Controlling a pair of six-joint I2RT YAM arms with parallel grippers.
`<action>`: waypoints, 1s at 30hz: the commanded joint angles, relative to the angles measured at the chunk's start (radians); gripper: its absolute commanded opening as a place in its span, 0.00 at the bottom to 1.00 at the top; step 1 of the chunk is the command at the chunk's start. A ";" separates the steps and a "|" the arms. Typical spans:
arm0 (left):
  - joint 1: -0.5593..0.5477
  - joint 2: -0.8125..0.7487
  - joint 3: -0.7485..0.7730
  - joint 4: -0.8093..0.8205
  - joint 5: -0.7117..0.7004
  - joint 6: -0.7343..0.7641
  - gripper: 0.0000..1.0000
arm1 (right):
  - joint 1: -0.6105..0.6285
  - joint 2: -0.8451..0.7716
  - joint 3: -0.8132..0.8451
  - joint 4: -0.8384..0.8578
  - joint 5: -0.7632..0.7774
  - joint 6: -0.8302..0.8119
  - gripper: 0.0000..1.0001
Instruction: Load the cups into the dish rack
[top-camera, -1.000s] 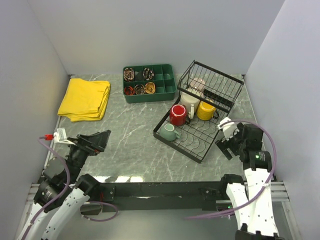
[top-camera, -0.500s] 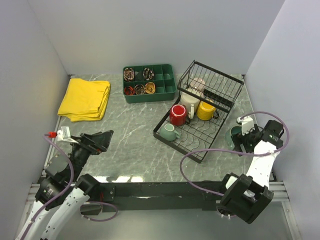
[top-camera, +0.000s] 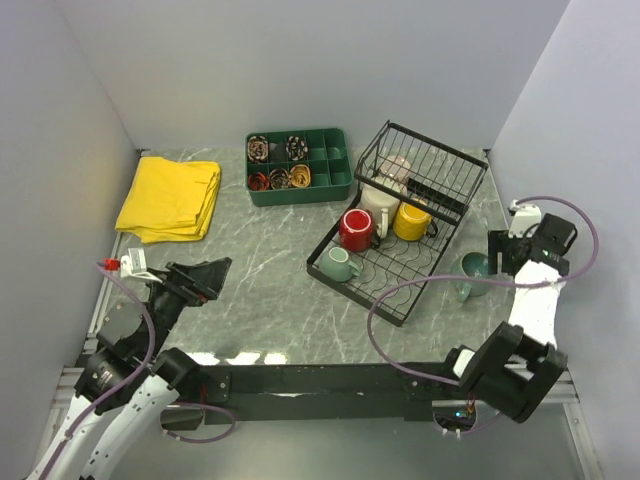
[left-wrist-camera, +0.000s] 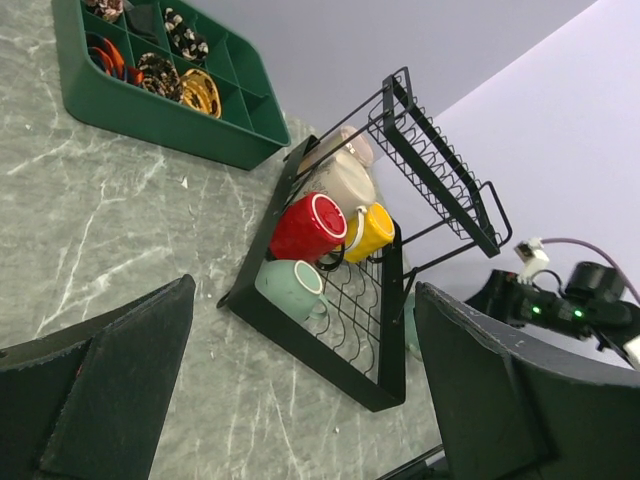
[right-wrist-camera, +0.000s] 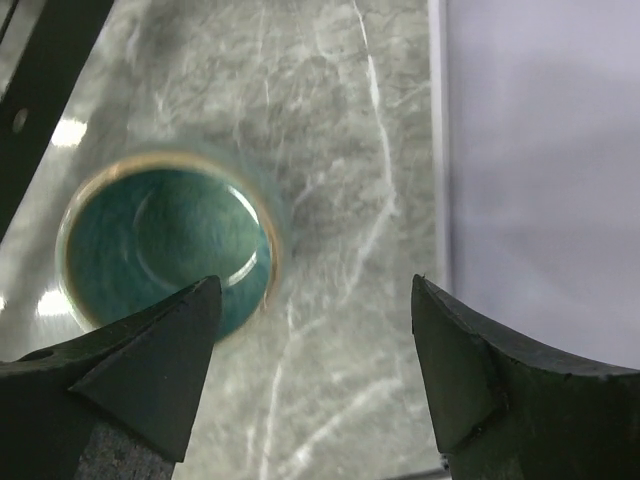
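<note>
The black wire dish rack (top-camera: 425, 165) stands at the right back of the table. In it are the red cup (top-camera: 355, 229), the yellow cup (top-camera: 411, 221), the small light teal cup (top-camera: 338, 264), the cream cup (top-camera: 380, 203) and the beige-pink cup (top-camera: 397, 168). The larger teal cup (top-camera: 474, 268) stands upright on the table just right of the rack. My right gripper (top-camera: 499, 254) is open and hovers beside this cup (right-wrist-camera: 165, 250), offset to its side. My left gripper (top-camera: 207, 275) is open and empty, far left of the rack (left-wrist-camera: 300, 335).
A green compartmented tray (top-camera: 297, 165) with small items sits at the back, left of the rack. A folded yellow cloth (top-camera: 170, 197) lies at the back left. The right wall is close behind my right arm. The table's edge strip (right-wrist-camera: 437, 150) runs beside the teal cup.
My right arm has swung from near the rack's front corner out to the far right, uncovering the larger teal cup and stopping beside it. My left arm has barely shifted.
</note>
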 joint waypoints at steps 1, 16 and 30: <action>0.001 0.029 0.017 0.056 0.023 -0.004 0.96 | 0.062 0.097 0.042 0.119 0.115 0.148 0.82; -0.001 0.048 0.010 0.065 0.040 -0.053 0.96 | 0.081 0.303 0.028 0.181 0.119 0.181 0.55; -0.001 0.038 0.048 0.039 0.052 -0.041 0.96 | 0.079 0.161 0.071 0.095 0.079 0.148 0.00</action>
